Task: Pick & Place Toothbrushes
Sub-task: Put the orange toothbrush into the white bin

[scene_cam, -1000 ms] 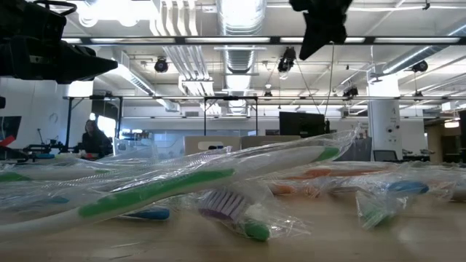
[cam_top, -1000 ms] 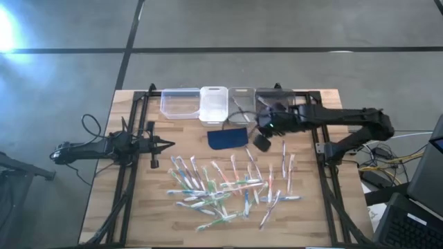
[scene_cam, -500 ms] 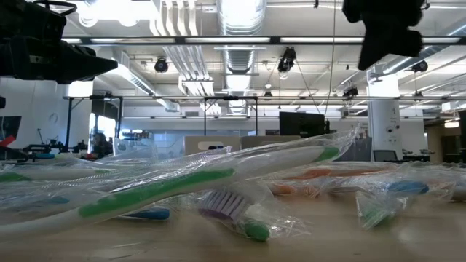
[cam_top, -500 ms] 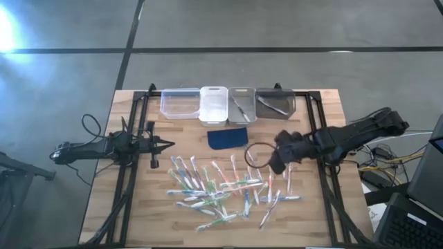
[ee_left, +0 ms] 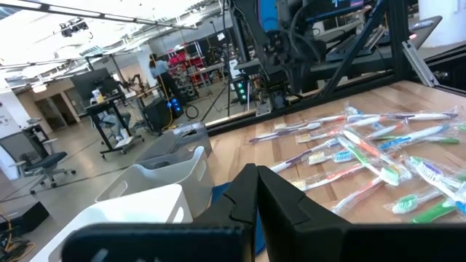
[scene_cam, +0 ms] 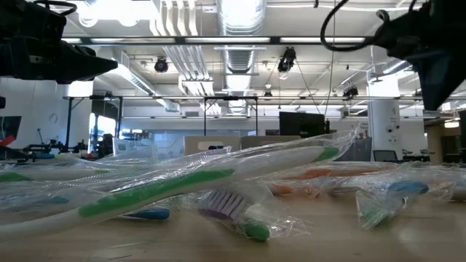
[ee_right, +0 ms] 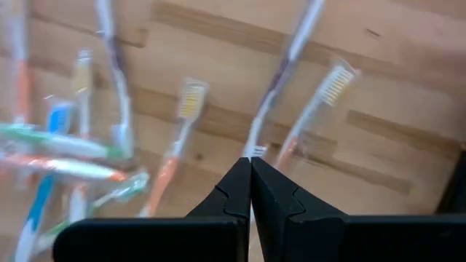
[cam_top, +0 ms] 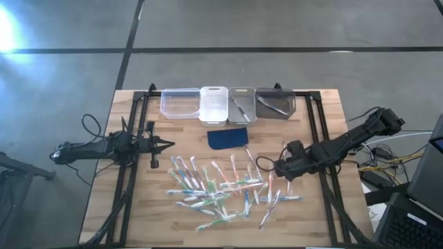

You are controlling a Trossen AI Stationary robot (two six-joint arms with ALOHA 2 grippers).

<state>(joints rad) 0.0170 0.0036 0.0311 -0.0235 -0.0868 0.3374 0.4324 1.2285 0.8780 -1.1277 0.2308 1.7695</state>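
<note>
Nearest the front edge of the wooden table (cam_top: 138, 214), the toothbrushes (cam_top: 225, 187) lie scattered in clear wrappers, crossing one another in a loose heap; green, orange and blue handles show among them. Just above the right end of this heap hangs the right gripper (cam_top: 279, 168), its two dark fingers (ee_right: 240, 185) pressed together with nothing between them, pointing down at a brush with pale bristles. At the table's left side the left gripper (cam_top: 171, 144) waits level above the wood, its fingers (ee_left: 255, 196) likewise closed and empty, aimed toward the middle. Beyond the heap lies a dark blue pad (cam_top: 228, 138). Along the far edge stands a row of four bins (cam_top: 228, 104); the two on the right each hold a brush or two.
</note>
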